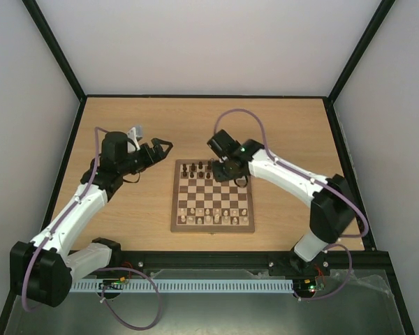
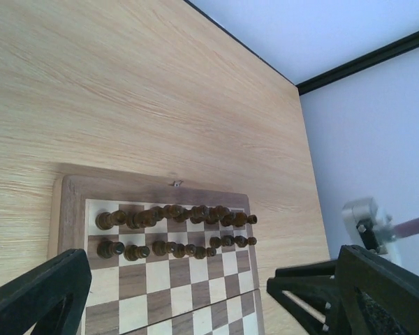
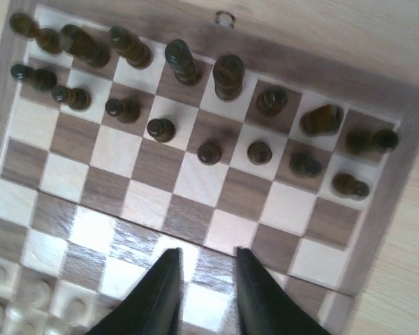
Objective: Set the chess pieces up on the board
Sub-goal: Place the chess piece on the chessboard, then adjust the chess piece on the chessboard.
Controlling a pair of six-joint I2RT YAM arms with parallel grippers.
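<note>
The board (image 1: 177, 227) lies mid-table. Dark chess pieces (image 1: 197, 169) stand in two rows along its far edge. They also show in the left wrist view (image 2: 174, 230) and the right wrist view (image 3: 174, 59). My right gripper (image 1: 236, 179) hovers over the board's far right part. In its wrist view it (image 3: 207, 251) is open a little and empty, above the middle squares and short of the dark rows. My left gripper (image 1: 160, 148) is off the board's far left corner, above the tabletop. Its jaws (image 2: 178, 272) stand wide open and empty.
Pale pieces (image 1: 213, 216) fill the board's two near rows and show at the lower left of the right wrist view (image 3: 14, 300). Light-wood tabletop (image 1: 286, 132) surrounds the board. Black frame rails and white walls enclose the table.
</note>
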